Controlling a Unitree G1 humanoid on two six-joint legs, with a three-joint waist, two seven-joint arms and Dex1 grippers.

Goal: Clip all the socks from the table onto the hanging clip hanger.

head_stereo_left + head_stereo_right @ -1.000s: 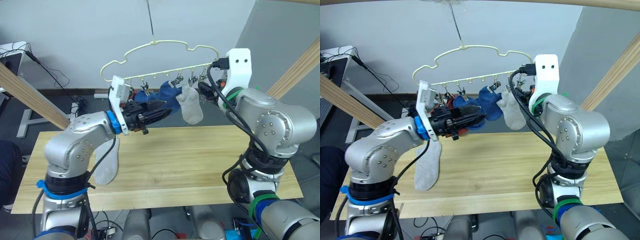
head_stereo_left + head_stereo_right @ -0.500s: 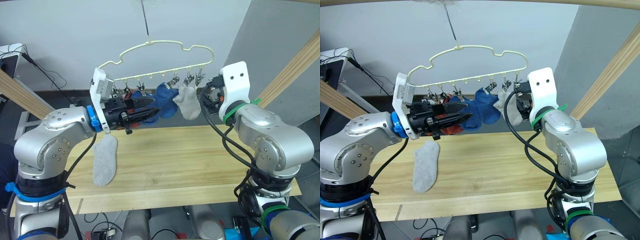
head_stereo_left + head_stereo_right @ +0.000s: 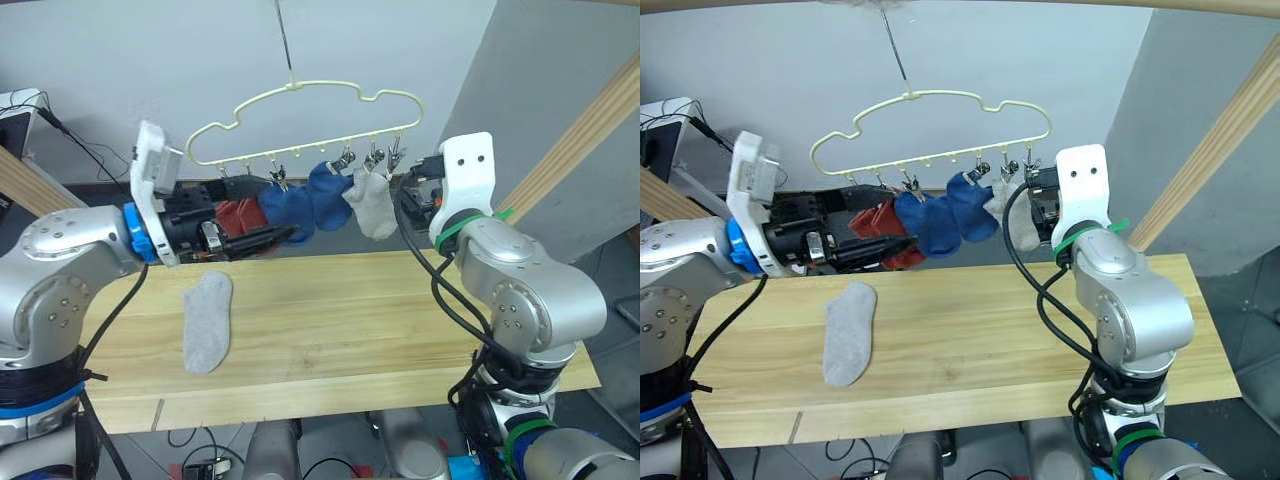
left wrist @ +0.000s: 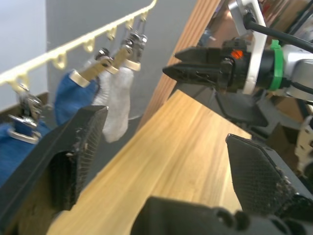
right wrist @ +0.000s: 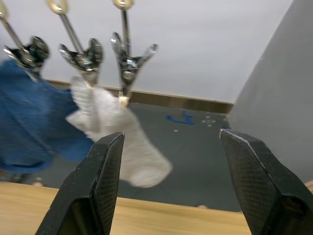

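Observation:
The pale yellow clip hanger [image 3: 300, 108] hangs above the table's [image 3: 400, 300] far edge. From its clips hang rust red socks [image 3: 237, 213], two blue socks [image 3: 288, 208] [image 3: 326, 194] and a light grey sock [image 3: 373, 207]. Another grey sock [image 3: 208, 320] lies flat on the table at the left. My left gripper [image 3: 262, 238] is open and empty, just below and to the left of the hung red and blue socks. My right gripper [image 5: 171, 134] is open and empty, close to the grey hung sock [image 5: 110, 122] and the end clip [image 5: 128, 61].
Slanted wooden beams stand at the left [image 3: 28, 183] and right [image 3: 585, 140] behind the table. Cables [image 3: 90, 150] run down the wall behind at the left. The table's middle and right part is bare wood.
My left gripper has drawn back to the left, away from the blue sock, which stays hanging on its clip. The grey sock on the table is no longer covered by the arm.

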